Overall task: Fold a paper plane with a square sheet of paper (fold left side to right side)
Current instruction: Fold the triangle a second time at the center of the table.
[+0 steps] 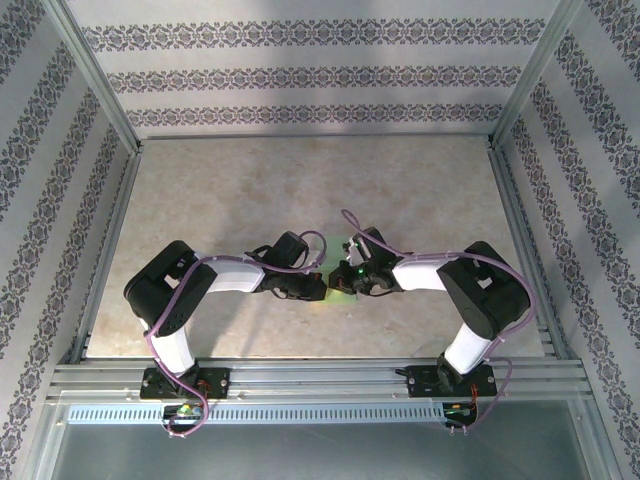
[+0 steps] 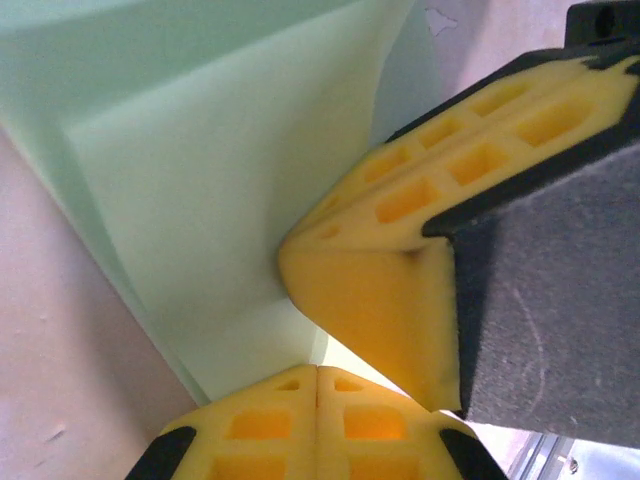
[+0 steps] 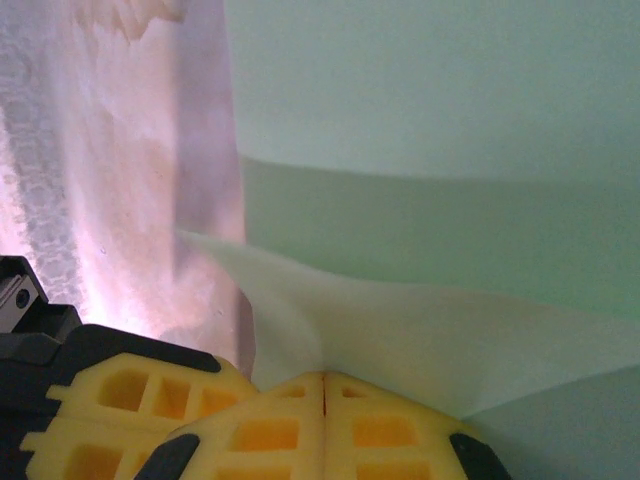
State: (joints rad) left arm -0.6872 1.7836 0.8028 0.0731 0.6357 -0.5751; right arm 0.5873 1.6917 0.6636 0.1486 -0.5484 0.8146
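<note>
Pale green paper [image 2: 200, 200] lies mid-table [image 1: 300, 180], between the two wrists and mostly hidden under them from above. The left wrist camera shows it already creased, with stacked layers and stepped edges running up and away from the fingertips. Its long axis cannot be read with confidence.

Left gripper [image 2: 318, 385]: fingers closed, pads together, tips down at the near edge of the paper. Whether any paper is caught between them cannot be told.

Right gripper [image 3: 324, 385]: fingers closed. A raised flap tapers into the seam between the pads, so it looks pinched there.

Both sets of fingertips sit nearly touching over the same corner. The rest of the sheet spreads away from both arms. Judgement: the right arm has the flap, and the left serves as hold-down.
</note>
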